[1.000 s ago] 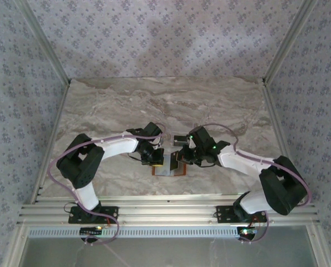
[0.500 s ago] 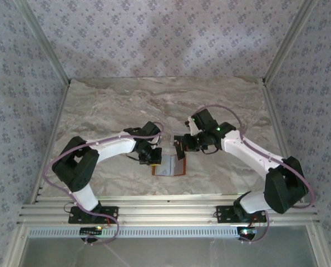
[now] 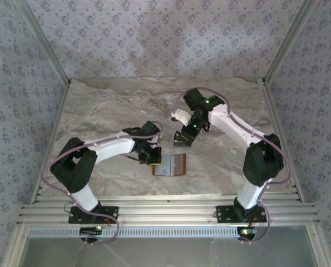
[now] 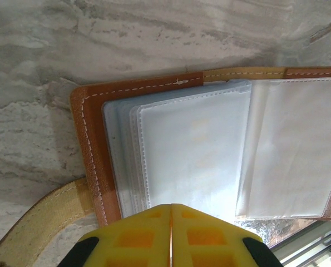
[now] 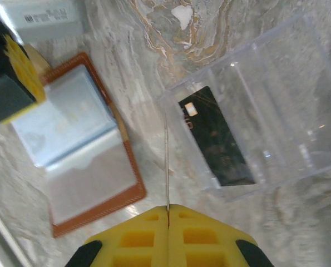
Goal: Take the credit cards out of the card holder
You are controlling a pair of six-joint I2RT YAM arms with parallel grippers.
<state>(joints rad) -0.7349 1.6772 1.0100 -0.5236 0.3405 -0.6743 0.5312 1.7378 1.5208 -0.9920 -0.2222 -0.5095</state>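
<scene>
Two cards are out of the wallet (image 5: 93, 183); a dark card (image 5: 218, 136) lies flat inside the clear tray (image 5: 299, 100), and a thin card (image 5: 167, 161) is pinched edge-on in the right gripper (image 5: 167, 214), sticking straight out from its closed jaws over the tray's near corner; the wallet lies open on the marble table (image 4: 154, 33) just beside the tray; the left gripper (image 4: 171, 214), jaws pressed together, sits over the edge of the wallet's clear sleeves.
</scene>
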